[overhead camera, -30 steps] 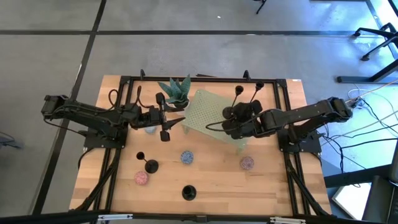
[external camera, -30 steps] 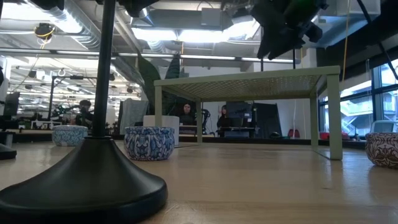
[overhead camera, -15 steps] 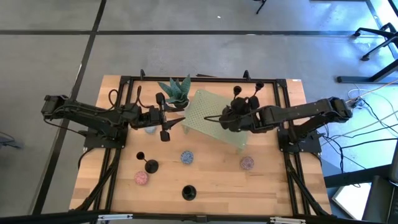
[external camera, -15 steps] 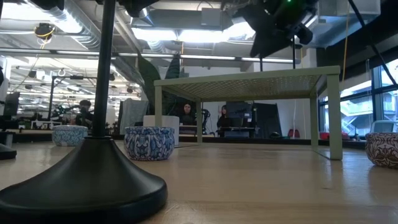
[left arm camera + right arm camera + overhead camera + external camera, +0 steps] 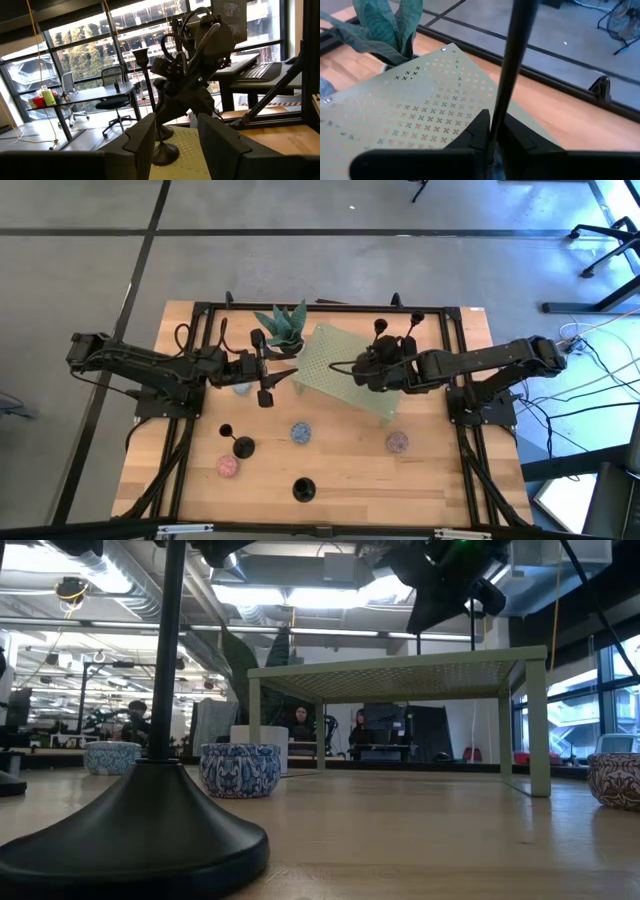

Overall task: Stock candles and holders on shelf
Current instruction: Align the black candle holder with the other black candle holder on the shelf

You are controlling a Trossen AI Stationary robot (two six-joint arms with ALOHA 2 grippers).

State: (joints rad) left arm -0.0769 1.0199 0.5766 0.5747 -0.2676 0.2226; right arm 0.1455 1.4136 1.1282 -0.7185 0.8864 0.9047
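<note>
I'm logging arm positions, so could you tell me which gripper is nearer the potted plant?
Left. The left gripper sits just beside the plant, while the right gripper is farther off, over the shelf.

We see the right arm stretched in from the table's right side, elbow bent, its wrist reaching toward the middle; the right gripper (image 5: 362, 370) hangs there with its fingers (image 5: 479, 131) pinched close on a thin black stem. The left arm lies low and long from the left edge, forearm running toward the centre, and the left gripper (image 5: 272, 376) points inward with its two fingers (image 5: 146, 137) parted, a gap showing between them, seemingly empty
</note>
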